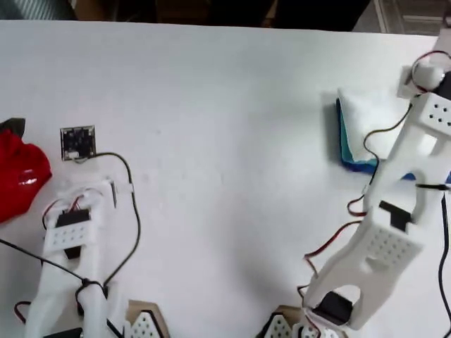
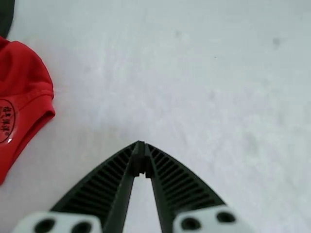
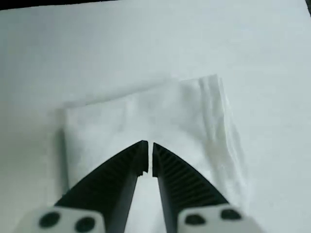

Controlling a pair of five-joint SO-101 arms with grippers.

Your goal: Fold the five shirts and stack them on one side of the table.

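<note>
Left jaws pressed together, empty; crumpled red shirt [image 2: 22, 107] just beside them, not touching. Right jaws all but shut, empty, right above white shirt [image 3: 160, 111] folded on teal and blue shirts [image 1: 343, 151]. Next, probably: spread left jaws, pinch one layer at red shirt's hem, drag it flat onto open counter [image 1: 232, 141] before folding.

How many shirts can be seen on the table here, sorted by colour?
red shirt: 1
white shirt: 1
teal shirt: 1, under the white one
blue shirt: 1, under the teal one
Total: 4
The dark cloth by the red one may be another; I cannot tell.
</note>
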